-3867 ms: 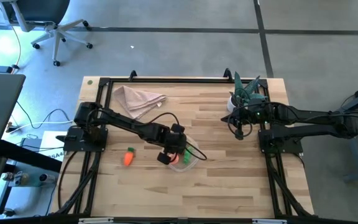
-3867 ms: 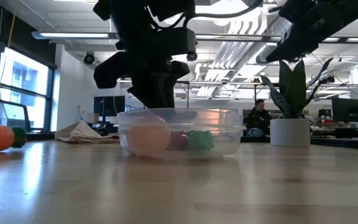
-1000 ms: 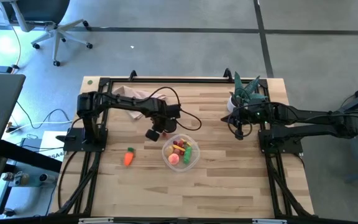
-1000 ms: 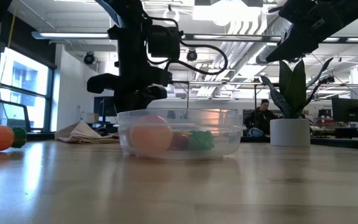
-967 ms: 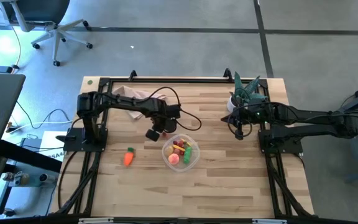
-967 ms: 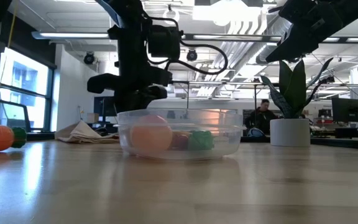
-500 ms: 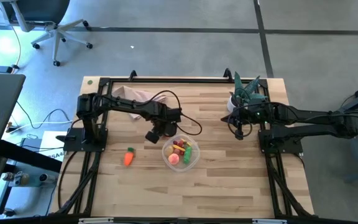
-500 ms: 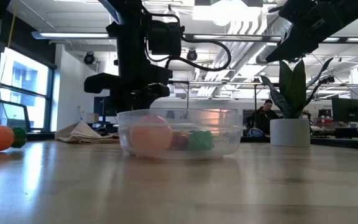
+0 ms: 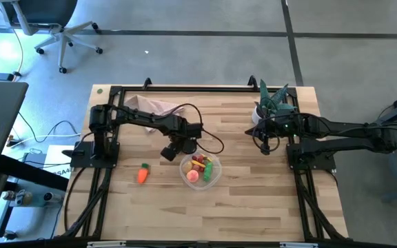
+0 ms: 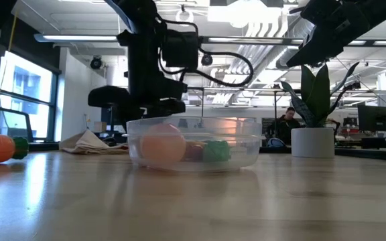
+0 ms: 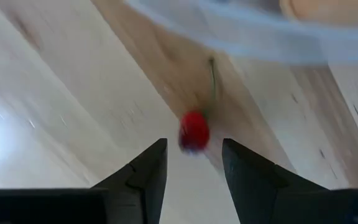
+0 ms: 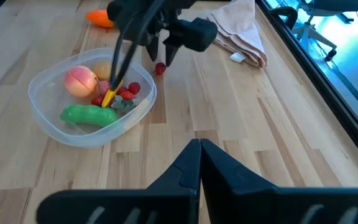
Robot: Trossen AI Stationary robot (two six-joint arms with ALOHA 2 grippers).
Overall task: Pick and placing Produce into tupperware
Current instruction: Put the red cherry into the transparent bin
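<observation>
From above, your left hand (image 9: pixel 171 150) hovers at ten o'clock of the tub (image 9: pixel 200 169), the carrot (image 9: pixel 143 173) at nine. Left wrist: fingers (image 11: pixel 146 171) parted, empty, a cherry (image 11: pixel 194 130) on the desk (image 11: pixel 55 112). Your right hand (image 12: pixel 199 149) is closed.

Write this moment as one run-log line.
left gripper: open, over cherry | cherry: on table beside tupperware | right gripper: shut, by plant | carrot: on table

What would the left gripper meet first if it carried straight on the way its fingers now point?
Probably the small red fruit lying on the table beside the tupperware. It sits just ahead of the open left gripper, though the depth is hard to judge.
</observation>
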